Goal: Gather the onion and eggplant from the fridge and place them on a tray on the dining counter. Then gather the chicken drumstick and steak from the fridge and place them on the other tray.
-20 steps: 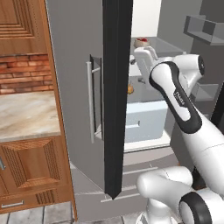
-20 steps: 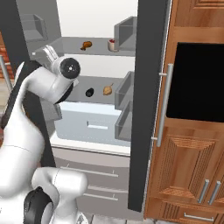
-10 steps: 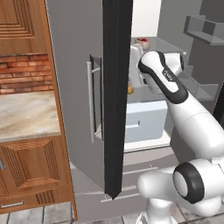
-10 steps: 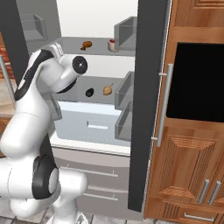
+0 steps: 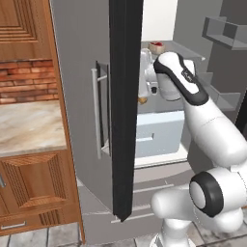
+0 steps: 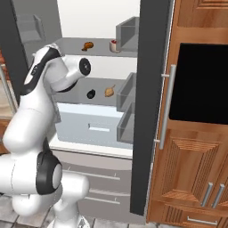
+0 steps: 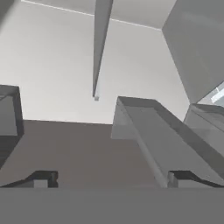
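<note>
right base view: fridge [image 6: 151,111] stands open, white arm reaching into the left half at the height of the middle shelf. chicken drumstick [image 6: 87,45], orange-brown, lies on the upper shelf [image 6: 71,45], well apart from the arm's hand. beside it to the right sits the steak, pale-sided with a red top [image 6: 114,46], then a grey door bin [image 6: 128,33]. on the middle shelf a small dark round item [image 6: 91,94] and a tan onion-like piece [image 6: 109,91] lie near each other, apart, just right of the arm's wrist. pale blue drawer [image 6: 93,127] below them is shut. wooden cabinet with a black oven window [image 6: 200,84] sits to the right of the fridge.

left base view: dark edge of the open fridge door [image 5: 125,111] cuts down the middle; arm bends in past it. the red-topped steak [image 5: 155,47] shows on the top shelf, a bit of the tan piece [image 5: 142,100] peeks out beside the door edge. wall counter with a marbled top [image 5: 29,128] and brick backsplash on the left.

hand view: gripper [image 7: 109,178] is spread wide, two dark fingertips [image 7: 43,178] far apart at the bottom, nothing between them. ahead: pale fridge interior wall, the brownish inner face of the fridge door, grey bins [image 7: 162,140] to the right. tray can't be made out.
</note>
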You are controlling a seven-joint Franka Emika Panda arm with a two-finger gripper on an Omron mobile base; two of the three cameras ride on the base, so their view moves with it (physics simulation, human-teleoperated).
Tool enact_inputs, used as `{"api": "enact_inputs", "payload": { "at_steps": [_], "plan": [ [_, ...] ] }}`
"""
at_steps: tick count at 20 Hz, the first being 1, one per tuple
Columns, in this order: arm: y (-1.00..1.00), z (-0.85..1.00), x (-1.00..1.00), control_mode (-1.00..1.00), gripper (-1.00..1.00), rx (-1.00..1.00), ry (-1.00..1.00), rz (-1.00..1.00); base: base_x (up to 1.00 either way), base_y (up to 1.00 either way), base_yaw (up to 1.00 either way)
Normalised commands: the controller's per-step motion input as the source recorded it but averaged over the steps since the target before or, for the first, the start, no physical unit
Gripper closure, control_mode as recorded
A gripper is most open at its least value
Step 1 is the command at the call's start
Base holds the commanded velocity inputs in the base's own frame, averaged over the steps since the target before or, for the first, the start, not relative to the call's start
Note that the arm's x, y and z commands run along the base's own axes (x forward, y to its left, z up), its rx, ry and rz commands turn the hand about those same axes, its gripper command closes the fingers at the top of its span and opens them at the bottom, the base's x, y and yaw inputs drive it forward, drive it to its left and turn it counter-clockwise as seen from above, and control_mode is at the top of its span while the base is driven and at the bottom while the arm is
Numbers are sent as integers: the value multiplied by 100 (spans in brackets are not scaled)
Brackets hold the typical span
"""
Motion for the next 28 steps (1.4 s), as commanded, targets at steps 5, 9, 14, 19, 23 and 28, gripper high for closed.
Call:
{"api": "enact_inputs", "payload": {
  "at_steps": [5, 9, 14, 19, 23, 28],
  "plan": [
    [60, 0, -33, -100, -100, 1, 0, 16, 0, 0, 0],
    [79, 0, -36, -100, -100, 0, 0, 10, 0, 0, 0],
    [84, -1, -41, -100, -100, 0, 0, 7, 0, 0, 0],
    [84, -3, -38, -100, -100, 0, 0, 6, 0, 0, 0],
    [80, -2, -33, -100, -100, 0, 0, 6, 0, 0, 0],
    [80, -1, -23, -100, -100, 0, 0, 5, 0, 0, 0]
  ]
}}
